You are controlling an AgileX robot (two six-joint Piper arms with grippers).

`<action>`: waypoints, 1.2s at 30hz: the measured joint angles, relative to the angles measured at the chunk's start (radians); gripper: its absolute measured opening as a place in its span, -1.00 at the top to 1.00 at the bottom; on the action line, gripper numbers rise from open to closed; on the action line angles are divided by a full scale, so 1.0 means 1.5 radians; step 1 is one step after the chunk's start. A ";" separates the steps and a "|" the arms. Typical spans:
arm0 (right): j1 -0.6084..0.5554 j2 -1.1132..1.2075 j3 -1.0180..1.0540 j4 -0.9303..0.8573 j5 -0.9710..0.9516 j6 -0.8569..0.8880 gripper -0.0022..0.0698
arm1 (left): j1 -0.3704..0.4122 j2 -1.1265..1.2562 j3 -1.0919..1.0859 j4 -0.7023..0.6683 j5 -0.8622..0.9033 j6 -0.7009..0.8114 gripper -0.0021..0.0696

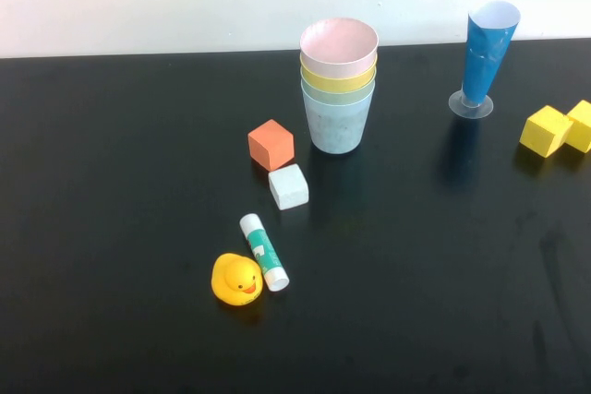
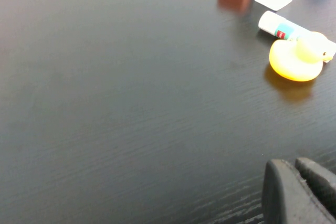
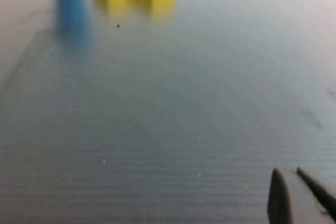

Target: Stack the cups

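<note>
Cups (image 1: 339, 85): four nested in one upright stack at the back middle of the black table (image 1: 120, 228); pink on top, then yellow, pale green, and light blue at the bottom. Only the rims of the upper three show; their bodies are hidden inside the one below.
Left gripper (image 2: 300, 174): seen only in its own wrist view, at the picture's edge and partly cut off; fingers pressed together, holding nothing, above bare table near the duck.
Right gripper (image 3: 294, 179): only the two dark fingertips show in its wrist view, closed on nothing, over bare table.
Arms: neither appears in the high view.
Orange block (image 1: 271, 144): just left of the stack; cut off in the left wrist view.
White block (image 1: 288, 186): just in front of the orange one.
Glue stick (image 1: 264, 251): lying flat, touching the rubber duck (image 1: 236, 280).
Blue cone glass (image 1: 486, 57): upright on a clear foot, right of the stack.
Yellow blocks (image 1: 557, 128): two side by side, far right, one cut by the edge.
</note>
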 joint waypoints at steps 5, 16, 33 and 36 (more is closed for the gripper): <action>0.000 0.000 0.000 0.000 0.000 0.000 0.95 | 0.000 0.000 0.000 0.000 0.000 0.000 0.94; 0.000 0.000 0.000 0.000 0.000 0.000 0.95 | 0.083 -0.037 0.095 0.035 -0.211 -0.050 0.94; 0.000 -0.001 0.000 0.000 0.001 0.000 0.95 | 0.219 -0.138 0.340 -0.007 -0.493 0.004 0.94; 0.000 -0.001 0.000 0.000 0.001 0.000 0.95 | 0.221 -0.138 0.340 -0.011 -0.459 0.026 0.94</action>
